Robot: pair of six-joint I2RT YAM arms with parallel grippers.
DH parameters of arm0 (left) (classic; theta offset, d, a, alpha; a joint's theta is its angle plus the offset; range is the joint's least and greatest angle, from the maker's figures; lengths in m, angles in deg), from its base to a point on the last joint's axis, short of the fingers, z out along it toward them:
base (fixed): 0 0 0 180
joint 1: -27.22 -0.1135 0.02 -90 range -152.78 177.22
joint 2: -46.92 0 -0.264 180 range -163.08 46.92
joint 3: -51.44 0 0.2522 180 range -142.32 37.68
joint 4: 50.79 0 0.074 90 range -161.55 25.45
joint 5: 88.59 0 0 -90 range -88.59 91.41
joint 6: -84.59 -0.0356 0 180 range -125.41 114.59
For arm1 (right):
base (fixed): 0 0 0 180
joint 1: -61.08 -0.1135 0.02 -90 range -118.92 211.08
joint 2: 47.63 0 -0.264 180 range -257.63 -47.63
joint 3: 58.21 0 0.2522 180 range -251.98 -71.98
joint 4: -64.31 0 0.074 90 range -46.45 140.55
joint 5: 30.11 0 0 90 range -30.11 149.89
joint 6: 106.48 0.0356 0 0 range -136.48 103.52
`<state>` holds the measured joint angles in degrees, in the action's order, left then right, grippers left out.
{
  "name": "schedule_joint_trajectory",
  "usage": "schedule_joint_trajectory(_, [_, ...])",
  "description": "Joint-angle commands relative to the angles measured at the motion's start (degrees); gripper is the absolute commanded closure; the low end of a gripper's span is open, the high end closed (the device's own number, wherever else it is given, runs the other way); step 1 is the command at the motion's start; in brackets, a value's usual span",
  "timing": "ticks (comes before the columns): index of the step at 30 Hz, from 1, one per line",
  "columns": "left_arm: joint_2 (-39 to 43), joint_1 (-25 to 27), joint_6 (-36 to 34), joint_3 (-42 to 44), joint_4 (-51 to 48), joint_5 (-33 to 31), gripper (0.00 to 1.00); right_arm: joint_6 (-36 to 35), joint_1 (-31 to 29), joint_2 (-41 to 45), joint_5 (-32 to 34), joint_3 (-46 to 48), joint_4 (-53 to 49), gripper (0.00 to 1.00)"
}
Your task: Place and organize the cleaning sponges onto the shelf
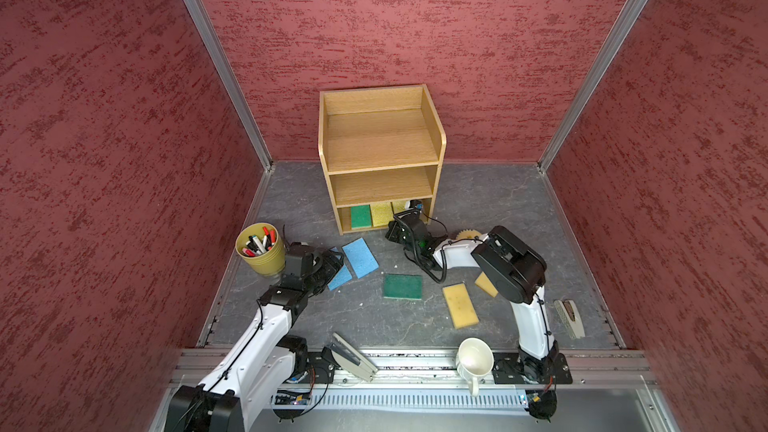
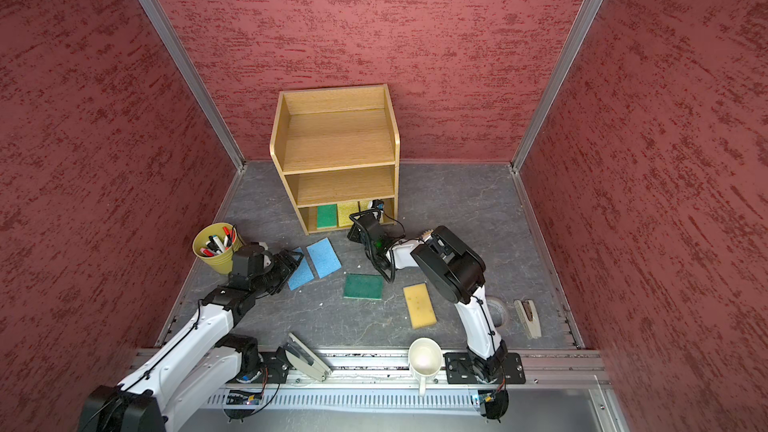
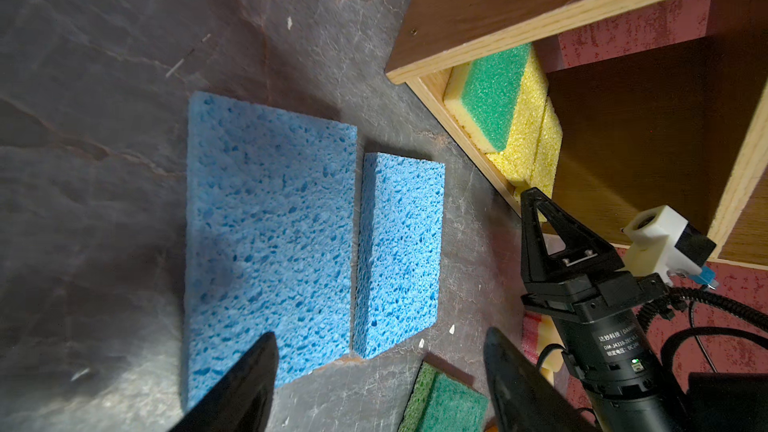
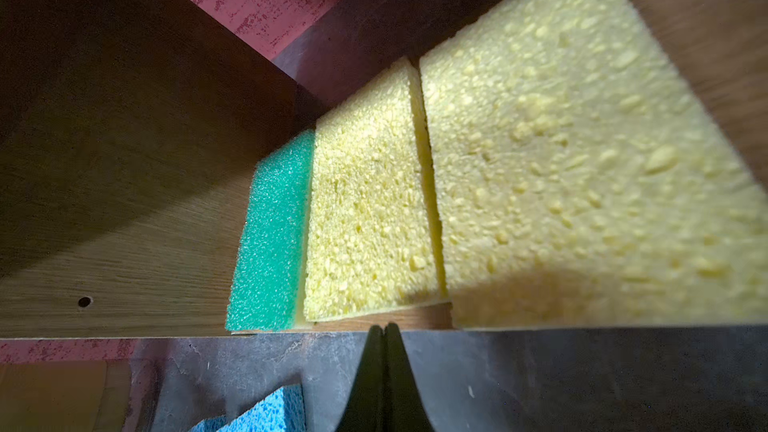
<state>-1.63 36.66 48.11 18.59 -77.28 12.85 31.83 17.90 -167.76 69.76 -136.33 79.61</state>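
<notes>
Left claw (image 3: 380, 336) gaped empty over blue sponge (image 3: 270, 222) before shelf (image 3: 478, 49): probably soft, light, pinchable across width; right claw (image 4: 384, 328) closed, empty.

The shelf (image 1: 380, 143) is matt, grained wood. The blue sponges (image 3: 270, 222) are rough, open-pored foam; the grey desk (image 3: 95, 76) looks stony, faintly glossy.

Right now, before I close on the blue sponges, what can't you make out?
Round sponge: a top view shows only a toothed rim; the right arm covers the rest.
Tan sponge: mostly under that arm's elbow in a top view.
Near blue sponge: one end hidden under the left pincer in both top views.
Pincer's gap above it: no view settles it.
</notes>
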Motion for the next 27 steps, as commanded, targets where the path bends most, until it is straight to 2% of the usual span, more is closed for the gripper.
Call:
schedule_joint_trajectory(1, [-0.7, 0.1, -0.8, -1.6, 1.8, -0.6, 0.22, -1.6, 0.2, -1.0, 1.3, -2.2, 0.8, 1.00])
schedule_joint_trajectory(8, [-1.4, 0.1, -1.1, -1.9, 1.9, -0.3, 0.24, -1.5, -0.5, 3.5, 0.3, 4.5, 4.3, 1.00])
schedule_joint_trajectory(14, [-1.0, 0.0, -2.3, -3.4, 0.6, -1.7, 0.27, -3.0, -1.3, 15.6, 3.7, 17.9, 4.9, 1.00])
schedule_joint_trajectory(17, [-2.0, 0.0, -3.4, -4.9, 1.0, -2.0, 0.53, -3.9, -1.2, 22.3, 7.7, 23.7, 3.1, 1.00])
schedule_joint_trajectory(19, [-3.5, 0.3, -3.8, -5.7, 1.8, -2.2, 0.74, -4.0, -0.7, 25.6, 9.3, 26.3, 1.4, 1.00])
schedule_joint_trajectory(20, [-4.3, 0.6, -3.7, -6.0, 2.0, -2.3, 0.80, -3.9, -0.5, 26.7, 9.7, 27.2, 1.3, 1.00])
schedule_joint_trajectory(23, [-6.6, 4.0, -3.7, -6.9, 3.9, -3.7, 0.83, -3.6, 1.5, 29.6, 9.8, 29.7, 1.1, 1.00])
schedule_joint_trajectory(27, [-8.7, 14.9, -4.9, -7.7, 8.5, -13.0, 0.83, -3.2, 5.3, 31.7, 6.5, 30.9, 1.8, 1.00])
